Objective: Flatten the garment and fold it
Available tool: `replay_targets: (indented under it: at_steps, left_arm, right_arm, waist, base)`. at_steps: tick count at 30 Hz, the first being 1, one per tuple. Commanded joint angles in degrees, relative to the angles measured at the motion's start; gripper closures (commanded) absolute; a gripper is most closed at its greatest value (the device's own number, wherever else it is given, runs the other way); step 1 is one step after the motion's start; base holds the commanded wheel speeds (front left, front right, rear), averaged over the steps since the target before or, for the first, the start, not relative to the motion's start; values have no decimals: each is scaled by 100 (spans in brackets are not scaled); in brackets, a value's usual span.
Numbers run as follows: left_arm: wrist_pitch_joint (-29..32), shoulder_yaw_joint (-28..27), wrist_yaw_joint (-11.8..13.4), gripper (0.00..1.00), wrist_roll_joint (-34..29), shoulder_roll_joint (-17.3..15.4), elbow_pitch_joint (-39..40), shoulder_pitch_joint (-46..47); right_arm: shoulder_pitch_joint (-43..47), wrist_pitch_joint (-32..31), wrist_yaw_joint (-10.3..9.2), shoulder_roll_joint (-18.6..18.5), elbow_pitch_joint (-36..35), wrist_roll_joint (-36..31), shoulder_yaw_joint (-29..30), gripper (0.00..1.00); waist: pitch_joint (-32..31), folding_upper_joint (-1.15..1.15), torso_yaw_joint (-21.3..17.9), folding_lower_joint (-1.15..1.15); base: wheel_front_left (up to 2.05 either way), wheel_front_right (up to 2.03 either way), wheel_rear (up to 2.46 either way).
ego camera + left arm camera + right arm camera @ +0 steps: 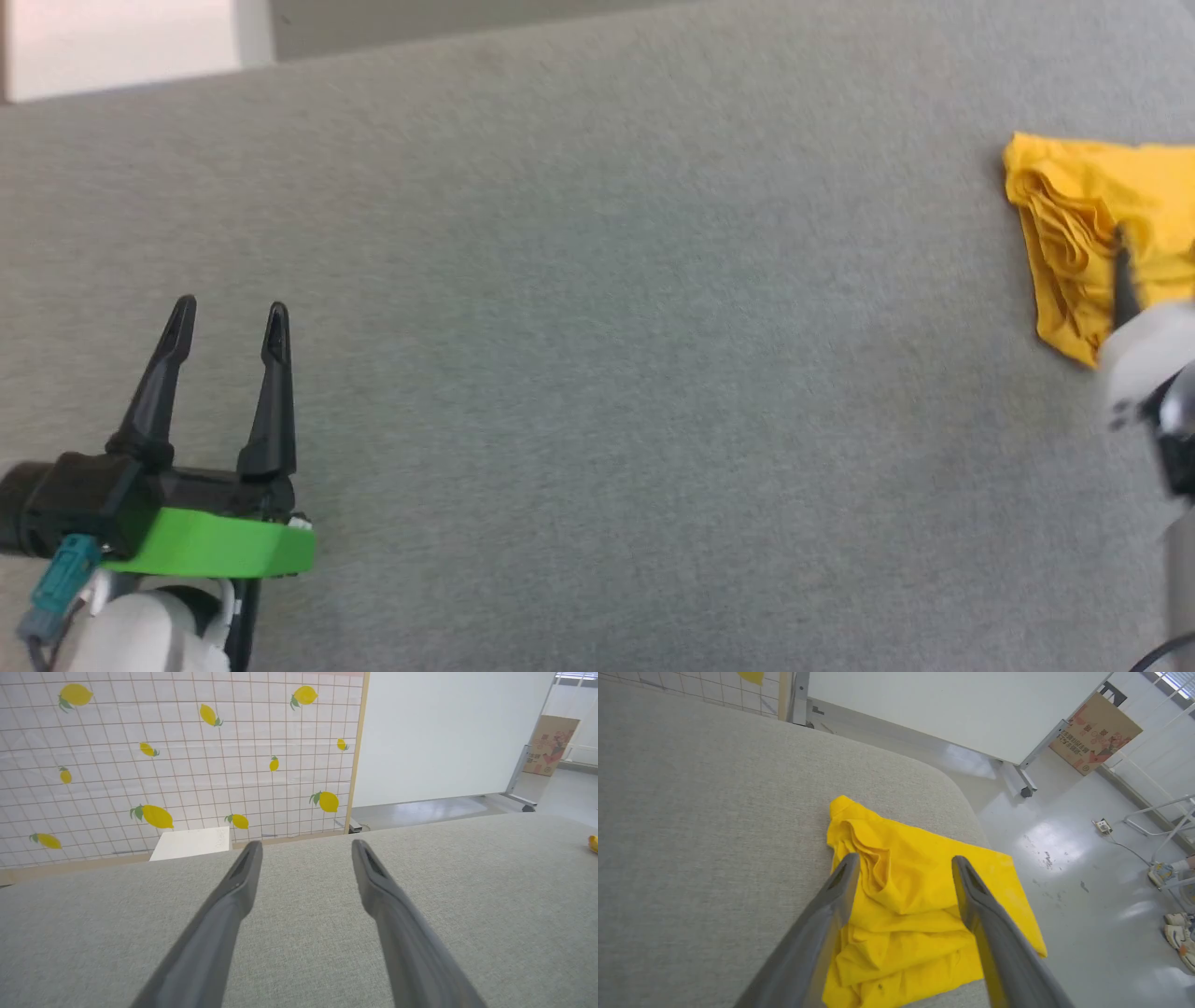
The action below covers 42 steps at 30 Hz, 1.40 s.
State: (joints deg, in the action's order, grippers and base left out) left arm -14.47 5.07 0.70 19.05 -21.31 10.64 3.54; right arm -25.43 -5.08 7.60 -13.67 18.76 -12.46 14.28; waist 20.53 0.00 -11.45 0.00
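Grey fabric surface takes up most of the head view, with a lemon-print grid wall and a white panel behind it in the left wrist view.

- garment: a crumpled yellow heap at the far right edge of the head view, about a third of the way down. In the right wrist view it sits centre to lower centre, by the rounded corner of the surface. One corner looks to hang past the edge over the floor. No print is visible, only bunched folds.
- right gripper: fingers wide apart and straddling the heap from above, nothing clamped. I can't tell whether the tips touch the cloth.
- left gripper: lower left of the head view, fingers apart and empty, over bare fabric and well apart from the garment.

Step, as I read it: the very start of flattening — nothing is spread and no fold is made.

Next move calls for:
- the right gripper closing on a single layer at a hem or corner, not the whole wad
- dragging the garment toward frame centre, away from the edge, where both arms can reach it
- the left gripper taking the opposite corner so the two can pull the cloth flat

Main risk is grabbing several layers — the folds would then travel with the cloth.
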Motion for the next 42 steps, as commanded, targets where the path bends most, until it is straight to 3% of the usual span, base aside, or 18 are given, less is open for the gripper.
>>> replay_targets:
  at_steps: [1,5,9,15,29,42]
  left_arm:
    - [-43,-11,27,0,-26,77,-59,28]
    - [-49,0,54,0,-69,233,-257,-139]
    - [-51,-76,38,0,49,421,-352,-253]
    - [-51,-143,4,0,-26,651,-475,-507]
    - [-52,-167,-223,0,-473,1093,-857,-852]
    - [-52,-129,-432,0,-1005,1310,-828,-1173]
  right_arm:
    - [190,112,-11,157,-75,98,27,0]
    - [797,446,-11,812,-464,195,112,0]
    - [1330,682,-11,1045,-808,338,107,0]
    - [2048,1014,-11,1077,-1143,979,-89,0]
    - [2848,1888,-11,1079,-1576,1485,-331,0]
    - [3228,2006,-11,1079,-1242,1183,-186,0]
  waist:
    - [-529,0,459,0]
    - [-809,0,663,0]
    - [-1014,0,812,0]
    - [-1292,0,990,0]
    - [-1811,0,1278,0]
    - [-2210,0,1263,0]
  base:
    - [0,0,0]
    - [0,0,0]
    - [0,0,0]
    - [0,0,0]
    - [0,0,0]
    - [0,0,0]
